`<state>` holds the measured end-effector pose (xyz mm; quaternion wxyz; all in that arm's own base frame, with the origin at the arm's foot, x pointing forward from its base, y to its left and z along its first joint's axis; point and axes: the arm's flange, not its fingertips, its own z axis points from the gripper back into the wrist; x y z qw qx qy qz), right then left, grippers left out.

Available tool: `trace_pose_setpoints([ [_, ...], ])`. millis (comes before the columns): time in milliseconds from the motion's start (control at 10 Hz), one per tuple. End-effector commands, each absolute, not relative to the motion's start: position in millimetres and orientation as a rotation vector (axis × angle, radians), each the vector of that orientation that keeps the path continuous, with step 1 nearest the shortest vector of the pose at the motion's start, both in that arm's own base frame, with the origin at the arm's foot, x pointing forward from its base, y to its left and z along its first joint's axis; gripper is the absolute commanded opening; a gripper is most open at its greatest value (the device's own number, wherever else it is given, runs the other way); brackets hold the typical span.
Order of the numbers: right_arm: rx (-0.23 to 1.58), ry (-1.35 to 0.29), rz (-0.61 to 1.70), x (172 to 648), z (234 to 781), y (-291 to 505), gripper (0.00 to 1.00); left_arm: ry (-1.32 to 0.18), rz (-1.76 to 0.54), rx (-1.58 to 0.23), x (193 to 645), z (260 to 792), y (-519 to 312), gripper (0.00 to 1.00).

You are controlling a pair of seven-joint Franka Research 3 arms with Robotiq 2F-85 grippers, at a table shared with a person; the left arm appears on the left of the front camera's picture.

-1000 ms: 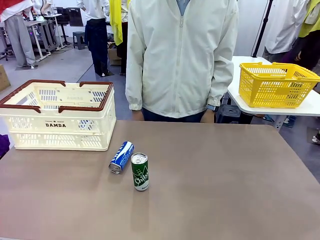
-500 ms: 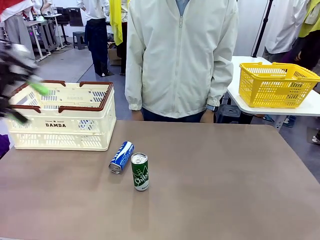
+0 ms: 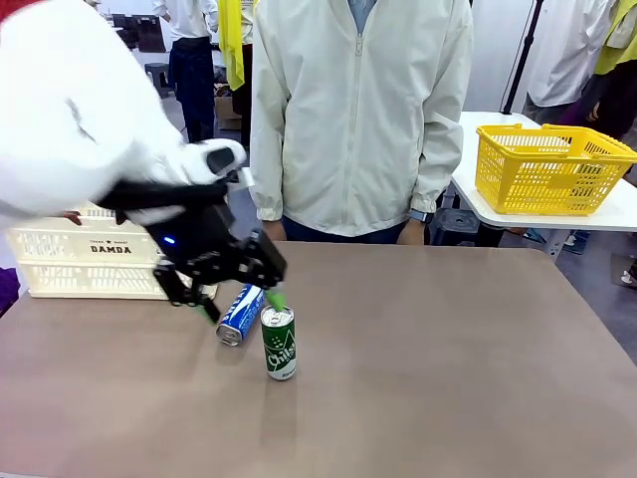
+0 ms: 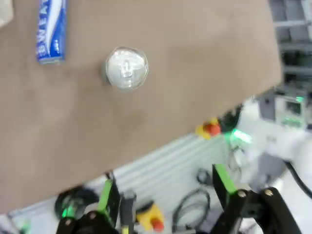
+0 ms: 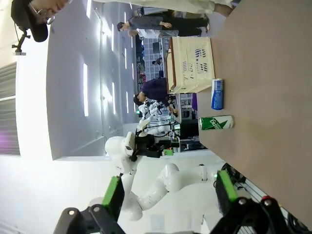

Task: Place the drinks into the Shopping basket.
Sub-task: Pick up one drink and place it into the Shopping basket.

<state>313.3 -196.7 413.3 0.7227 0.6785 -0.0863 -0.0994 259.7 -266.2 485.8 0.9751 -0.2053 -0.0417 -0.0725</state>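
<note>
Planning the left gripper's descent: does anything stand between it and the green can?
Nothing visible does. The left gripper, jaws open, hovers just above the upright green can with clear air between. The blue can lies close beside it on the table and might crowd one finger.

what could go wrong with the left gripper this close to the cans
The open left gripper hangs beside the upright green drink can with white script and the blue drink can lying on its side. They sit close together, so a finger might tip the green one or set the blue one rolling. The cream slotted plastic crate stands close behind; the gripper might bump it.
</note>
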Motion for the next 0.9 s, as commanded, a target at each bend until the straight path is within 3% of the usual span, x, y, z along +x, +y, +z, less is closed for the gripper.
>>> trace_pose_setpoints([
  [0,1.499,-0.18,-0.216,311,417,-198,1.0,-0.142,0.026,-0.345,286,456,-284,1.0],
  [200,1.499,-0.18,-0.216,311,417,-198,1.0,-0.209,-0.014,-0.304,290,459,-286,1.0],
  [600,1.499,-0.18,-0.216,311,417,-198,1.0,-0.189,-0.036,-0.345,285,454,-290,1.0],
  [800,1.499,-0.18,-0.216,311,417,-198,1.0,-0.145,-0.192,-0.2,311,434,-318,1.0],
])
